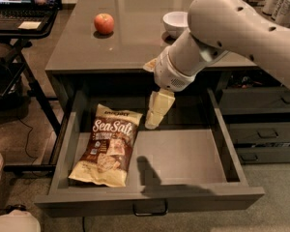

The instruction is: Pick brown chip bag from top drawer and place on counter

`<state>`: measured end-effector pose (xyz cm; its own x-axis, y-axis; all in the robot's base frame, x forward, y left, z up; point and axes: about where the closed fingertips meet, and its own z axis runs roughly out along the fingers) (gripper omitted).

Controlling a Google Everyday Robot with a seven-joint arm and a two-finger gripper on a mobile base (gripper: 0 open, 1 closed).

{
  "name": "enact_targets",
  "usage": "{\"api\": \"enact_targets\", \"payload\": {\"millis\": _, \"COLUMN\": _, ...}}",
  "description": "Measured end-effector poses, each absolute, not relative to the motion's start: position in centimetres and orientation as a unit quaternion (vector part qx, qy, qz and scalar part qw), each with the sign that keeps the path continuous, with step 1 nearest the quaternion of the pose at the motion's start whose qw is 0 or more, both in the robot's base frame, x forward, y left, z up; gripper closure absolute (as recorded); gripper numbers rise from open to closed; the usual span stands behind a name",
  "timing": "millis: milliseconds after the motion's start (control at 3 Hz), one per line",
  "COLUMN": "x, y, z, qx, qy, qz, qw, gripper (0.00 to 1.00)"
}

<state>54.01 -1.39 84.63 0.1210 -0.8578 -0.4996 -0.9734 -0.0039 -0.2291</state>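
Your hand (157, 111) hangs inside the open top drawer (183, 153), near its back wall and about mid-width, tilted down toward the floor of the drawer. Whether it is released or clenched I cannot tell from here, but nothing is in its grasp. The brown chip bag (108, 146) lies flat on the left side of the drawer floor with the "Sea Salt" lettering up, just beside your hand and apart from it. The right half of the drawer floor is bare grey, with the hand's shadow (147, 170) falling near the front wall. The metal pull (150, 209) sits at the middle of the drawer front.

Up top, the glossy desk (130, 42) carries a red apple (104, 23) on its left and a white bowl (175, 23) partly behind your arm. To the right you have narrower grey drawers (261, 132), shut. To the left, a black stand with a keyboard (19, 16). The floor (34, 129) is brown, with a cable trailing across it.
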Motion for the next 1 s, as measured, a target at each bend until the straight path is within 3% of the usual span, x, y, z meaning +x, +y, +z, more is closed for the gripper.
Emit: {"api": "enact_targets", "payload": {"millis": 1000, "x": 56.6, "y": 4.6, "z": 77.5, "qx": -0.734, "qy": 0.609, "qz": 0.128, "qw": 0.272, "gripper": 0.00}}
